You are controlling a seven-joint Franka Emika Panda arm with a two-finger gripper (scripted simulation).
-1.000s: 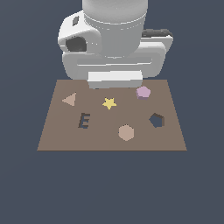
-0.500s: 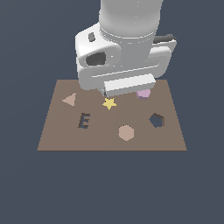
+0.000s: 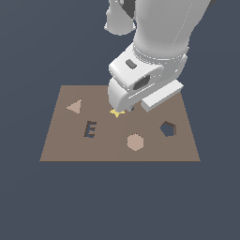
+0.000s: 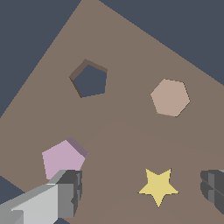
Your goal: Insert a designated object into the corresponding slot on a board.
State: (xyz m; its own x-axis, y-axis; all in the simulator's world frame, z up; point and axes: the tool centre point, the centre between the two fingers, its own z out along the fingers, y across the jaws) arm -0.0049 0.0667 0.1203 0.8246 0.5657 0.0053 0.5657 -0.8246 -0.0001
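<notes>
In the wrist view the pale pink pentagon block (image 4: 63, 158) lies flat on the brown board (image 4: 127, 140), apart from the dark pentagon slot (image 4: 89, 81). My gripper (image 4: 141, 189) is open above the board. One finger (image 4: 68, 194) overlaps the block's edge, and the other finger (image 4: 214, 186) is far across. The yellow star, not the block, lies between them. In the exterior view the arm's hand (image 3: 140, 84) hides the block; the slot (image 3: 168, 129) shows toward the board's (image 3: 70, 145) right side.
A tan hexagon (image 3: 135, 141) sits near the board's front edge, beside the slot. The yellow star (image 3: 116, 113) peeks out under the hand. A dark E cut-out (image 3: 90, 129) and a tan triangle (image 3: 75, 107) lie on the exterior view's left. Dark floor surrounds the board.
The hand has come down and forward over the board and turned. It now covers the pink block, which showed in the exterior view earlier.
</notes>
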